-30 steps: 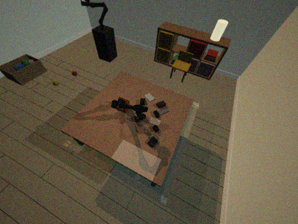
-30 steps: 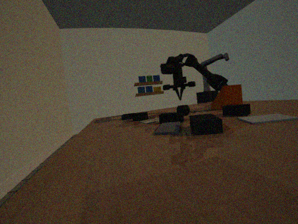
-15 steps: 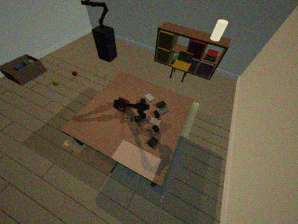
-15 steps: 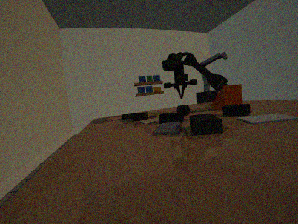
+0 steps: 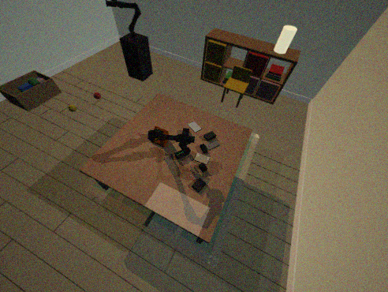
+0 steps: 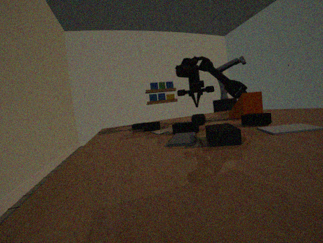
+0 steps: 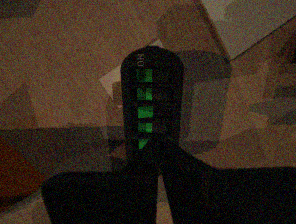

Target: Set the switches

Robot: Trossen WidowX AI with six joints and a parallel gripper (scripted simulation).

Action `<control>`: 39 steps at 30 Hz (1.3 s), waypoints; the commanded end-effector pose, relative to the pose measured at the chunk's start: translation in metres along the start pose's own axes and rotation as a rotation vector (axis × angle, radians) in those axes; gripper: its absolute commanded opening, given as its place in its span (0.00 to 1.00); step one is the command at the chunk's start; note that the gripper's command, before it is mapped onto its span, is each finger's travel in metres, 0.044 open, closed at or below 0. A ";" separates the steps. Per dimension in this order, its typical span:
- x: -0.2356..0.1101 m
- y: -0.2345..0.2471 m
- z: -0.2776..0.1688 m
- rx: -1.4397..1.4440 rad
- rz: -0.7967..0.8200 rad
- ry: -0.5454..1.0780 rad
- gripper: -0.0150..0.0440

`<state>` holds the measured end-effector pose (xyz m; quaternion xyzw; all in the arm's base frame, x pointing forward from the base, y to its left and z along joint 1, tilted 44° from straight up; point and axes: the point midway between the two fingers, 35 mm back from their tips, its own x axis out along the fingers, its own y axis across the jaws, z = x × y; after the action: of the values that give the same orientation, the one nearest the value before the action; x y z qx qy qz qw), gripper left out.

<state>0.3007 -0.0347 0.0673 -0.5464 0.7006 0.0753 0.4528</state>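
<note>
The dark controller unit (image 5: 182, 153) (image 7: 176, 110) sits on the bench with its switch side up. In the wrist view it stands lengthwise, with an ON mark at its far end and several green switch ends showing in a column on the left. The dark ends on the right are hard to make out, and the near end is hidden behind the fingers. The label underneath is out of sight. My gripper (image 6: 197, 106) (image 7: 157, 140) is shut and empty. Its tips point down and hang above the bench, over the near end of the unit in the wrist view.
Beyond the unit lie a pale plate (image 5: 202, 158), a grey plate (image 5: 213, 144) (image 6: 182, 140), a dark box (image 5: 210, 136) (image 6: 223, 135) and another dark box (image 5: 199, 185). Another pale plate (image 5: 194, 126) (image 6: 289, 128) lies near the arm's orange base (image 6: 251, 103). A pale sheet (image 5: 169, 201) covers one bench corner.
</note>
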 end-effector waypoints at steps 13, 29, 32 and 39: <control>0.001 0.000 0.001 0.002 0.010 0.000 0.25; 0.031 -0.051 -0.001 0.004 0.211 0.001 0.25; 0.034 -0.051 -0.001 0.004 0.211 0.001 0.25; 0.047 -0.051 -0.001 0.004 0.210 0.001 0.25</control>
<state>0.3443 -0.0834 0.0622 -0.4696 0.7517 0.1161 0.4484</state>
